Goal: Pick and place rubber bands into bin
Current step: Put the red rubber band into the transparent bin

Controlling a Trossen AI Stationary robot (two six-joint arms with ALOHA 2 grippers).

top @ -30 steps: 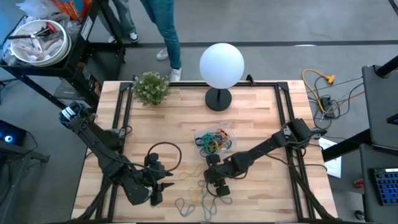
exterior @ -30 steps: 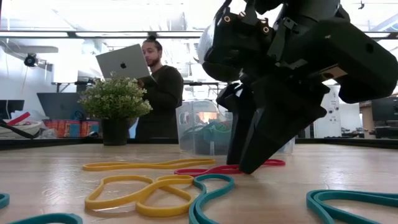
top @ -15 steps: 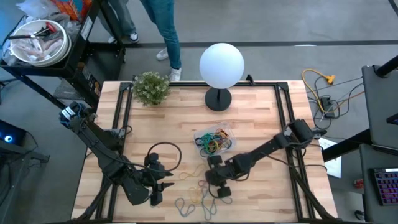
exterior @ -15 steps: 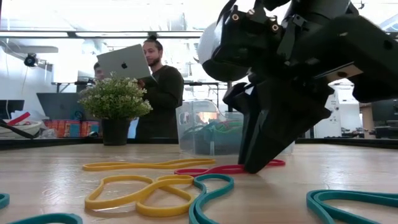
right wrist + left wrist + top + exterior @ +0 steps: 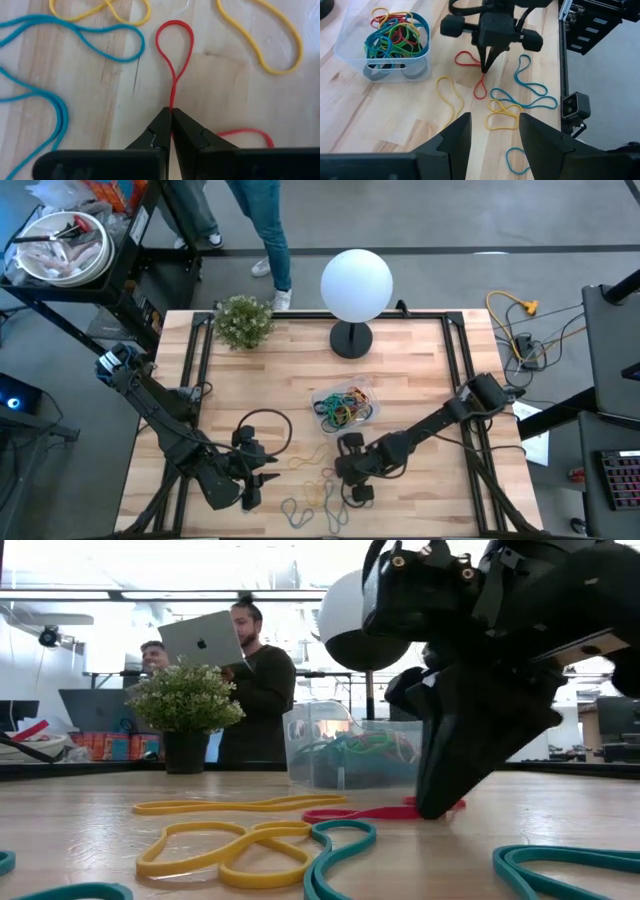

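- On the wooden table, our right gripper (image 5: 171, 116) has just snapped shut, pinching the thin red rubber band (image 5: 174, 50).
- Now we can carry it to the clear plastic bin (image 5: 382, 50) nearby.
- Our left gripper (image 5: 492, 131) waits, spread open.

The right pincer (image 5: 171, 116) points down at the worktop (image 5: 420, 370), fingers pinched together. The left pincer (image 5: 491, 131) waits high, fingers spread.

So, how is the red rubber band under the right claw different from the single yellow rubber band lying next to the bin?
The red rubber band is pinched in the middle by the shut right claw, so it forms a figure-eight; the single yellow rubber band lies free as one long open loop. The red one sits farther from the bin than the yellow one. Both are thin loops lying flat on the table.
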